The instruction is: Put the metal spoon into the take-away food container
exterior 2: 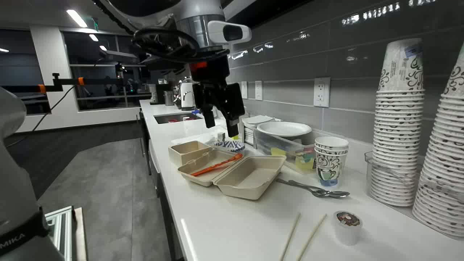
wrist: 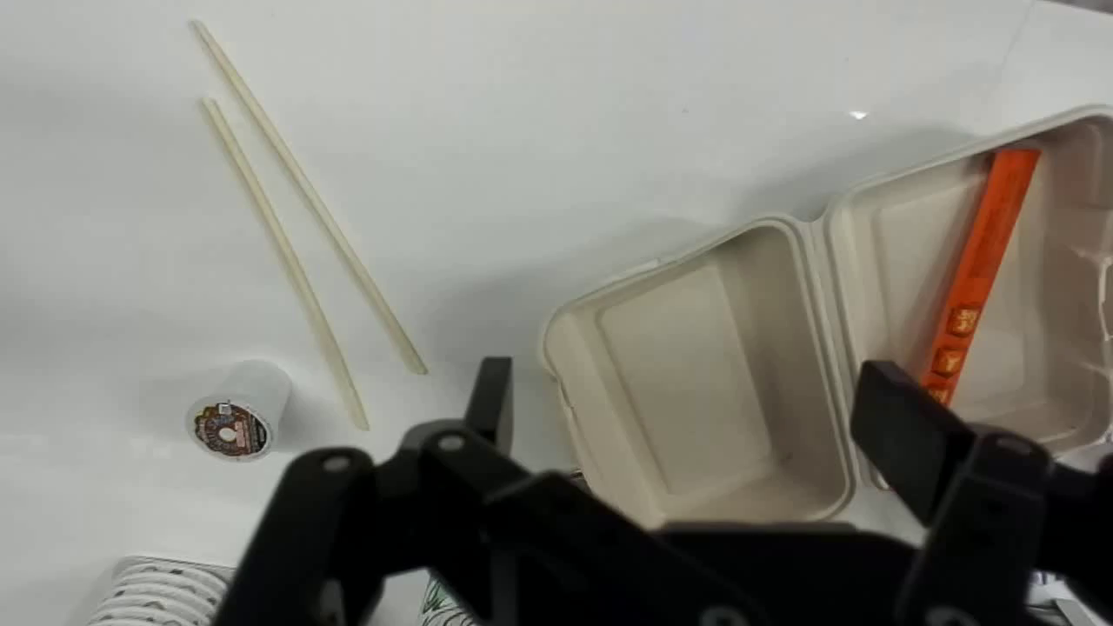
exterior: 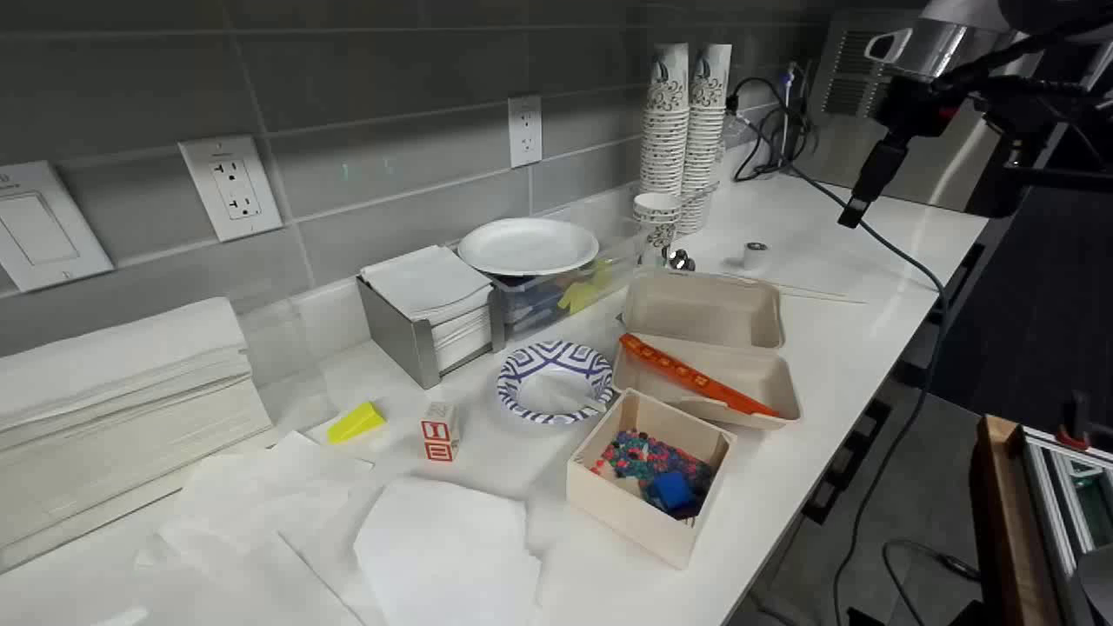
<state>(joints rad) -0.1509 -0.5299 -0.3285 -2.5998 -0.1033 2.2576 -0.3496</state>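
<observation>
The take-away food container is a beige clamshell (exterior: 703, 304), lying open on the counter with an orange paper sleeve (exterior: 696, 374) across one half. It also shows in an exterior view (exterior 2: 253, 177) and the wrist view (wrist: 678, 365). Silvery metal spoons, seemingly two overlapping, lie on the counter beside the container; the metal spoon (exterior 2: 322, 193) shows there, and only shiny ends show in an exterior view (exterior: 681, 260). In the wrist view they are almost wholly hidden. My gripper (exterior 2: 222, 127) is open and empty, raised above the counter; its fingers frame one container half in the wrist view (wrist: 691, 409).
Two chopsticks (exterior 2: 302, 235) and a coffee pod (exterior 2: 347, 227) lie near the spoons. Short stacked cups (exterior 2: 330, 159), tall cup stacks (exterior 2: 400, 137) and a clear bin (exterior 2: 286, 152) stand along the wall. A pale box of colourful bits (exterior: 639, 530) and patterned bowl (exterior: 522, 409) adjoin the container.
</observation>
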